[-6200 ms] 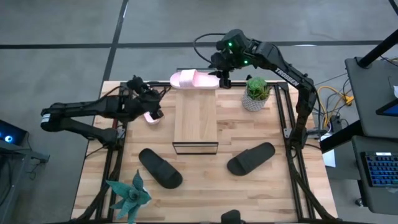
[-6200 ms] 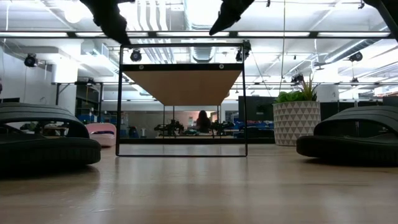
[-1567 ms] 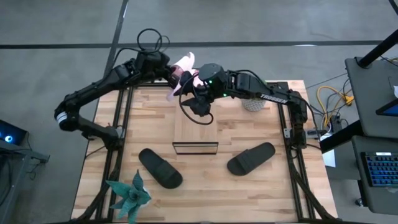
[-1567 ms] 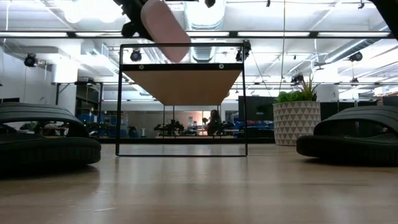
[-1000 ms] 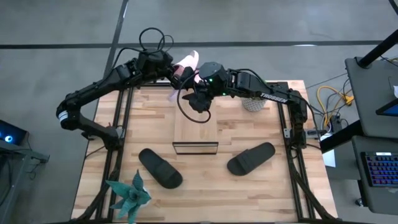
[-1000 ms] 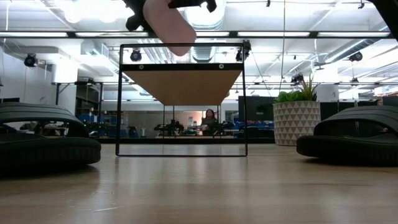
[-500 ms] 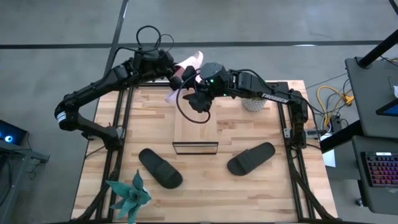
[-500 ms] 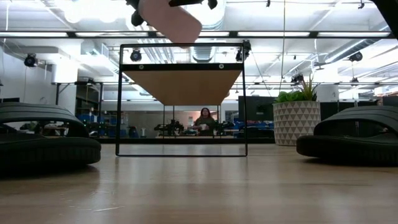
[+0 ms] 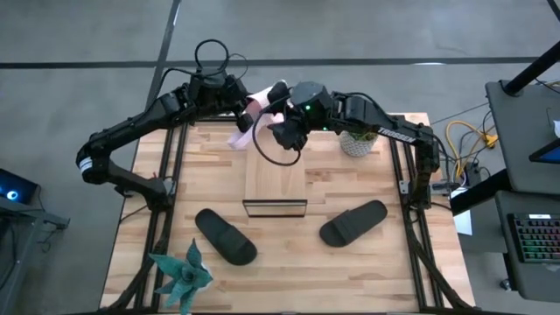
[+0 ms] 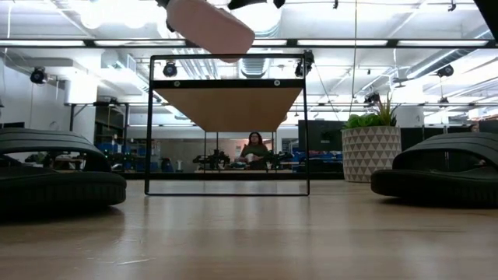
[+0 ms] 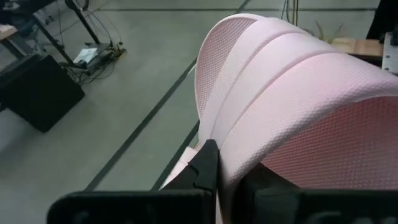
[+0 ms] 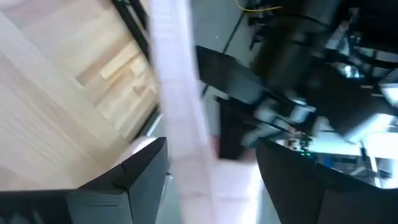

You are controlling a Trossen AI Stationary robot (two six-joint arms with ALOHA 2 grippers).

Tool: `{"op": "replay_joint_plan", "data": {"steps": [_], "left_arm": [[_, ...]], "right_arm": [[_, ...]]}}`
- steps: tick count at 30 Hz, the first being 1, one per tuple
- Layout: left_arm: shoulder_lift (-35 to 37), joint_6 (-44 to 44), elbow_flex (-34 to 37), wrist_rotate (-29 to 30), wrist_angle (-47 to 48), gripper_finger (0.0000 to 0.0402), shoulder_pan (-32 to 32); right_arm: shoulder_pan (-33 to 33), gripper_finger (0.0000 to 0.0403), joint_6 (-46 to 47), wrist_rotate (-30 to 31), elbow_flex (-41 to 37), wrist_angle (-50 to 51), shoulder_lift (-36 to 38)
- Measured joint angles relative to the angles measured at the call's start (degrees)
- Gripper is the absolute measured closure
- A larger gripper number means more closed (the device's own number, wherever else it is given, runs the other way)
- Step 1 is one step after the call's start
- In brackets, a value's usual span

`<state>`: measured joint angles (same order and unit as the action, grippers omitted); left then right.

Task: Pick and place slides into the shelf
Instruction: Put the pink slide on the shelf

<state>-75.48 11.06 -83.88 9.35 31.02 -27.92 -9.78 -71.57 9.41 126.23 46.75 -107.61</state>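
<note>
Left gripper [image 9: 248, 107] fingers pinched pink slide [image 9: 242, 131] by strap, raised beyond shelf [image 9: 275, 171] far end for handover. Right gripper [image 9: 278, 112] fingers spread alongside slide's edge, ready to take it.

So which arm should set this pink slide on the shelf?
Right. The left end effector is shut on the pink slide, held above the shelf's far end; the right end effector hovers alongside.

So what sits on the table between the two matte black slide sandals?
In the low view, the black-framed wooden-top shelf stands between the left black slide and the right black slide, with bare tabletop around it.
</note>
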Motion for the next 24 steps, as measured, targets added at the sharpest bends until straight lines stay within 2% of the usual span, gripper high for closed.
{"op": "replay_joint_plan", "data": {"steps": [13,24], "left_arm": [[0.14,-1.74,0.00,-0.16,-7.04,0.0401,0.77],[0.02,-6.86,0.00,-3.04,-9.96,0.0401,0.69]], "right_arm": [[-0.28,0.0166,-0.07,-0.40,-0.04,0.88,-0.20],[-0.28,0.0168,-0.90,-0.59,-0.04,-1.44,-0.22]]}}
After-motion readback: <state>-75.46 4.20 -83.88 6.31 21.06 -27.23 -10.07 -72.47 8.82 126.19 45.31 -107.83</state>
